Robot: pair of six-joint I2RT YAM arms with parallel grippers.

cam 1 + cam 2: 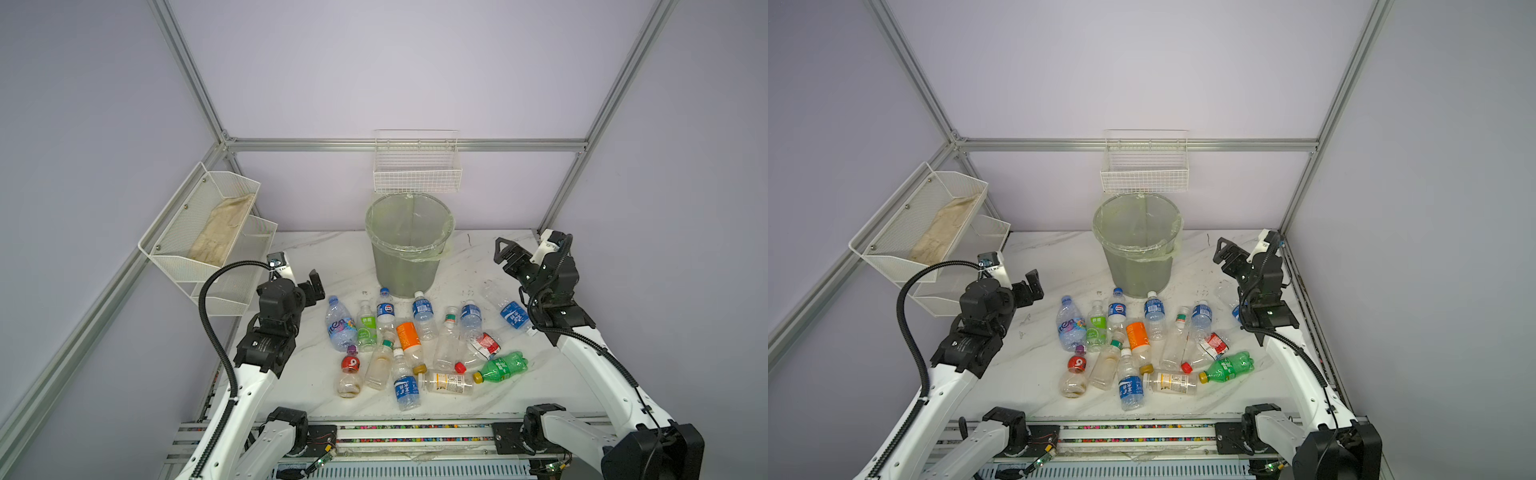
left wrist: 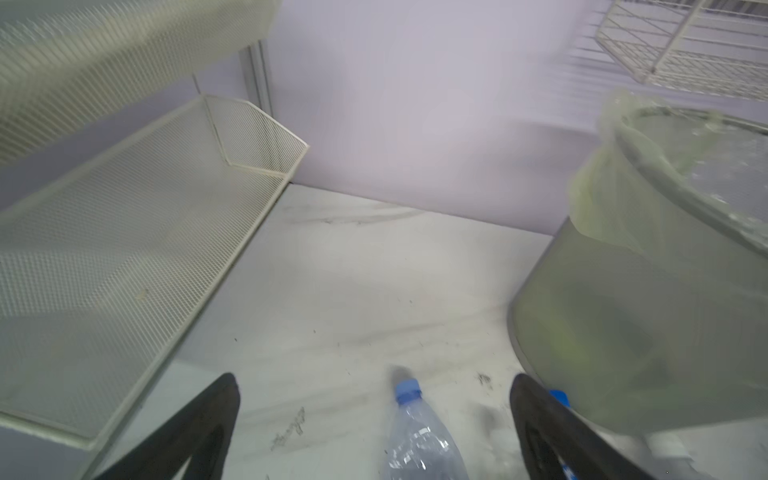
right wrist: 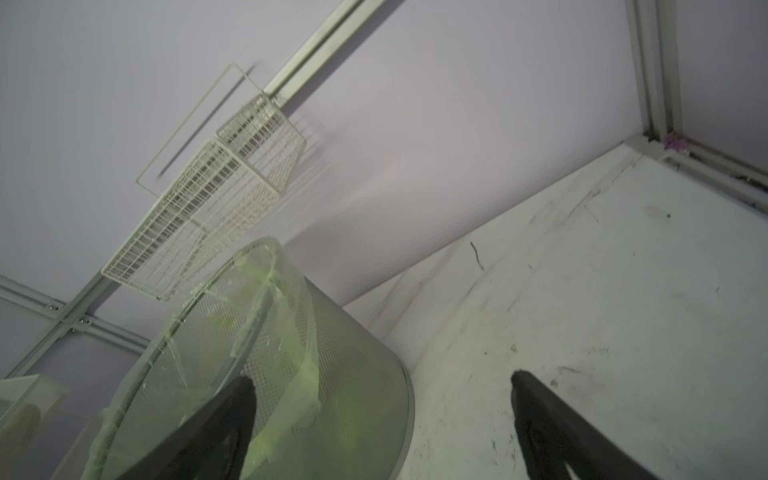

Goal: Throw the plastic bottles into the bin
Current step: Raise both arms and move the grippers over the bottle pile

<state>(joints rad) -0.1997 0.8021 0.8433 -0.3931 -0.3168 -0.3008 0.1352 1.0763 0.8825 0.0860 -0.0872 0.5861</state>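
Several plastic bottles (image 1: 409, 336) lie scattered mid-table in front of the bin (image 1: 409, 245), among them an all-green one (image 1: 503, 366) and a blue-labelled one (image 1: 513, 313) at the far right. The bin, grey and lined with a pale green bag, stands upright at the back centre in both top views (image 1: 1138, 245). My left gripper (image 1: 316, 284) hovers open, left of the pile; in the left wrist view a blue-capped clear bottle (image 2: 415, 432) lies on the table below its spread jaws. My right gripper (image 1: 500, 251) hangs open and empty, right of the bin (image 3: 291, 374).
White mesh shelf trays (image 1: 208, 224) are fixed to the left wall, close behind my left arm. A white wire basket (image 1: 417, 170) hangs on the back wall above the bin. Aluminium frame posts stand at the back corners, and a rail (image 1: 395, 432) runs along the table's front edge.
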